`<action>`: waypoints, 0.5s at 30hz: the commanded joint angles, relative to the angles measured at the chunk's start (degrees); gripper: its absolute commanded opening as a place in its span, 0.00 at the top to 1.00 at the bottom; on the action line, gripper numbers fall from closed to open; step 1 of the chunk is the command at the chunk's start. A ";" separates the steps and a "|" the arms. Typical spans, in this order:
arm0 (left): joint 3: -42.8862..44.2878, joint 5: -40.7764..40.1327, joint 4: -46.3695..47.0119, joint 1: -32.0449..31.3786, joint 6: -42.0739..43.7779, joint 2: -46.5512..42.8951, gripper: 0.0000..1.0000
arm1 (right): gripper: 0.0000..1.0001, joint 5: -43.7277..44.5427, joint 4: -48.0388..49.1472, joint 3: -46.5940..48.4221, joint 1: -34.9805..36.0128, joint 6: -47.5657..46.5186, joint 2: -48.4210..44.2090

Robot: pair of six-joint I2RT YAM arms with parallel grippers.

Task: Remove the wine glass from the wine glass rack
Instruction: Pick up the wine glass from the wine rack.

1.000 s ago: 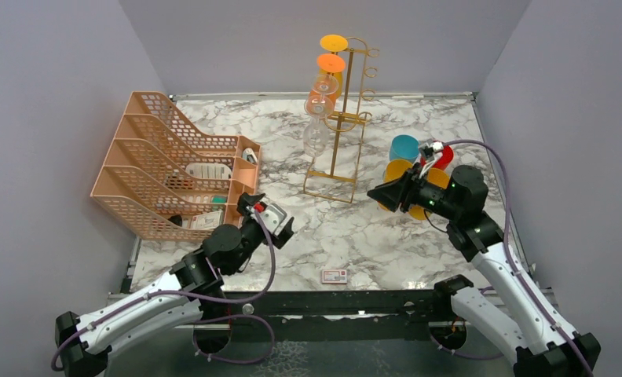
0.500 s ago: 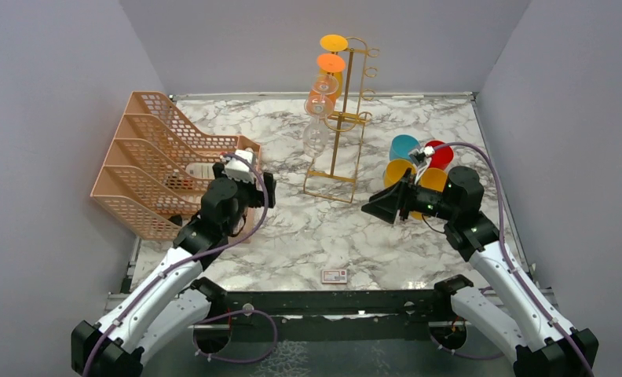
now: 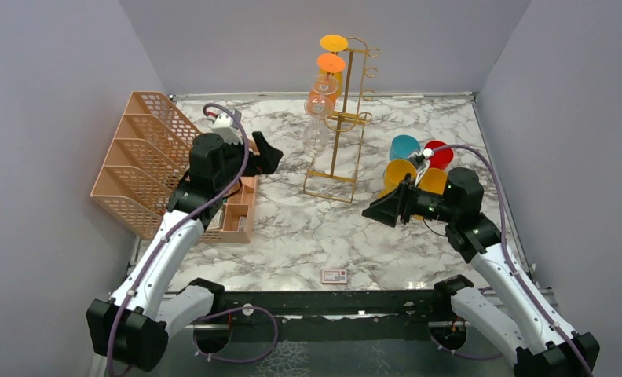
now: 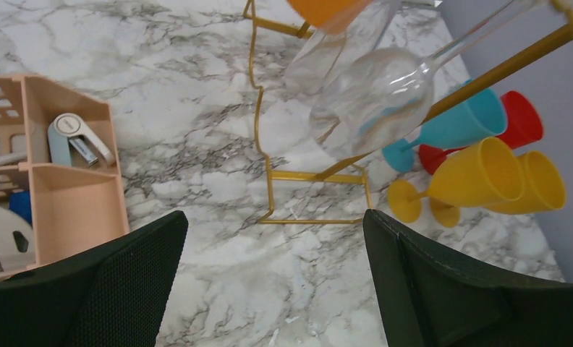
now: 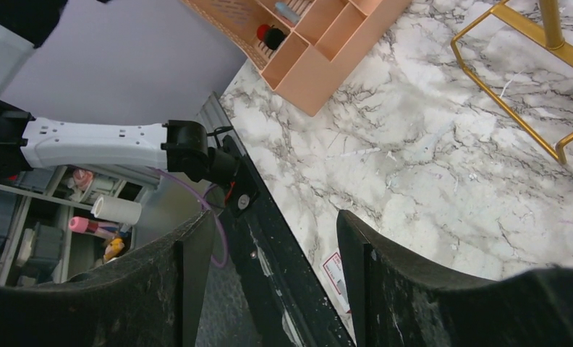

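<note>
The left pincer point(image 3: 270, 157) stands released, its jaws spread wide and empty, pointing toward the stand. From its wrist view a clear bowl hangs just past its fingers. The right pincer point(image 3: 375, 210) is parted too, with nothing between its fingers, and hovers over the marble surface point(image 3: 355, 236) well apart from the glasses.

In the top view, at about two o'clock from the left pincer, the wine glass point(image 3: 317, 135) hangs bowl-down on the wine glass rack point(image 3: 341, 119). A second glass hangs just above it, and their clear feet sit near the lower hooks.

The glass looks thin-walled: light and stiff, but slick and easily broken. I judge the stem, or a gentle hold across the bowl, the safest place to grip. Sliding the foot out along its hook should be safer than pulling straight down, since the wire stand looks easy to tip.
</note>
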 commanded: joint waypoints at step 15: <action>22.40 13.71 9.37 0.30 -19.00 12.25 0.23 | 0.34 0.61 -6.71 0.25 -0.11 -1.84 -2.87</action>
